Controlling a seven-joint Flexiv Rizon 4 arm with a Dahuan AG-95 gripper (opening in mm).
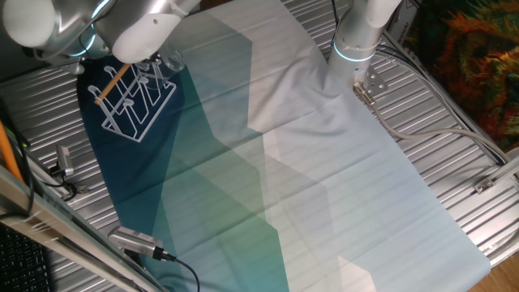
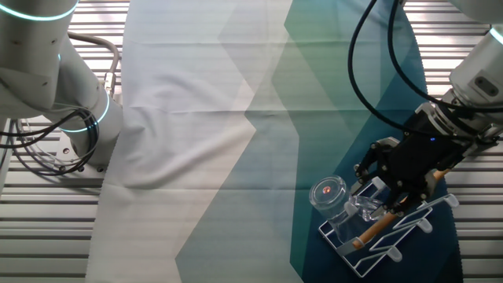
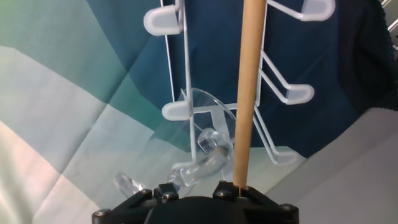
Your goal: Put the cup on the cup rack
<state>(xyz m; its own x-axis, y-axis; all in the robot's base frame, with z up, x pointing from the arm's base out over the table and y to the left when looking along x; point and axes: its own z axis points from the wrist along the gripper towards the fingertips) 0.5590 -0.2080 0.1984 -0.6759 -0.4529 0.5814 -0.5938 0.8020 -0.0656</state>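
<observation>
The cup point(image 2: 334, 200) lies at the near end of the rack point(image 2: 393, 232), low right in the other fixed view, touching its wire frame beside the wooden rod point(image 2: 376, 228). The claw point(image 2: 397, 185) hovers close above that end; its fingers are partly apart. In the hand view the glass sits low centre against a peg. The rack stands on the dark blue part of the cloth point(image 1: 268, 203) covering the bench point(image 1: 454, 138).
</observation>
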